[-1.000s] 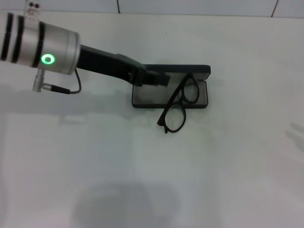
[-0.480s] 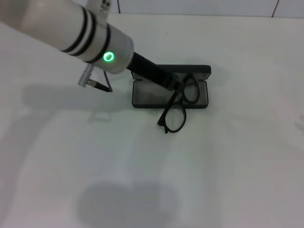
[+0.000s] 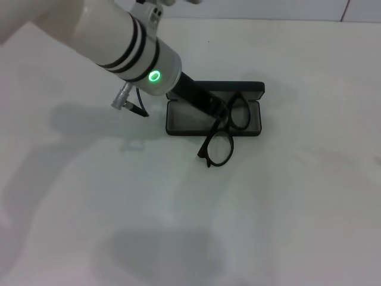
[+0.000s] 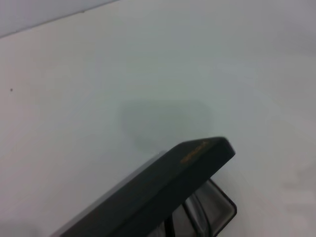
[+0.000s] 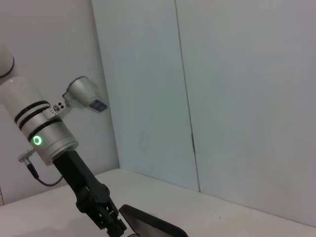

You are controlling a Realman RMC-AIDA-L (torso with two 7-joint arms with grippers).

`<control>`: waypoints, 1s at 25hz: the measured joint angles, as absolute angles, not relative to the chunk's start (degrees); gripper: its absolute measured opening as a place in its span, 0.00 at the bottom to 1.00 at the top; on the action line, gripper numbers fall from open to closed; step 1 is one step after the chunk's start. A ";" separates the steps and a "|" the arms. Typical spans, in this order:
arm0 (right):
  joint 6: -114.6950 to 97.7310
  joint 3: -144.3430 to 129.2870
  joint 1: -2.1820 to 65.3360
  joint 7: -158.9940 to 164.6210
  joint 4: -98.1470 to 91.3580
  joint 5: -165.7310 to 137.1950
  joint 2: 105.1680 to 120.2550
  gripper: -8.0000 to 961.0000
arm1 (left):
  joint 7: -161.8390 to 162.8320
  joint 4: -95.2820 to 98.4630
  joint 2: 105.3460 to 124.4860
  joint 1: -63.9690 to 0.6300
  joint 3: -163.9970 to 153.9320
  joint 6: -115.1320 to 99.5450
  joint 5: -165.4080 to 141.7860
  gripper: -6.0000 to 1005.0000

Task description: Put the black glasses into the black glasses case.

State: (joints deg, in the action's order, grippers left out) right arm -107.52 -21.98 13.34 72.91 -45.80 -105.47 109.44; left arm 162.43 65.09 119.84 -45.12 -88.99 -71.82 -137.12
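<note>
- Clearly, the black glasses (image 3: 225, 132) are a thin black frame with rounded clear lenses, lying at a slant rather than square to anything.
- One lens sits over the grey inside of the case, toward its right end; the other lens hangs out past the case's near edge and rests on the white table (image 3: 286, 202).
- So the black glasses lie half in and half out, crossing the near rim.
- The black glasses case (image 3: 256, 122) is an oblong black shell with rounded corners, lying open a little right of the table's centre and toward the far side, its long axis running left to right.
- Its lid stands up along the far edge; the left wrist view shows the lid's outer face (image 4: 163, 187) with small orange lettering near one corner.
- The tray's grey lining is bare on the left part, apart from what the arm covers.
- The left gripper (image 3: 218, 108) reaches down from the far left over the case, its tip right at the black glasses near the bridge.
- Its fingers are partly open, but I cannot tell whether they have hold of the frame.
- The right gripper does not show in any view; its wrist camera looks across at the left arm (image 5: 47, 136) and a pale wall.
</note>
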 joint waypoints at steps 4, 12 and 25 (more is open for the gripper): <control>-107.47 -22.03 13.04 72.54 -45.60 -105.47 109.55 0.22 | 162.54 60.97 119.93 -47.89 -90.59 -70.52 -137.12 0.28; -107.31 -22.17 12.96 71.57 -44.89 -106.83 109.82 0.22 | 163.48 59.48 120.18 -49.14 -93.54 -66.81 -136.82 0.28; -106.19 -22.29 12.92 69.20 -42.13 -107.91 109.87 0.22 | 165.90 55.76 120.32 -51.26 -97.28 -63.58 -137.25 0.28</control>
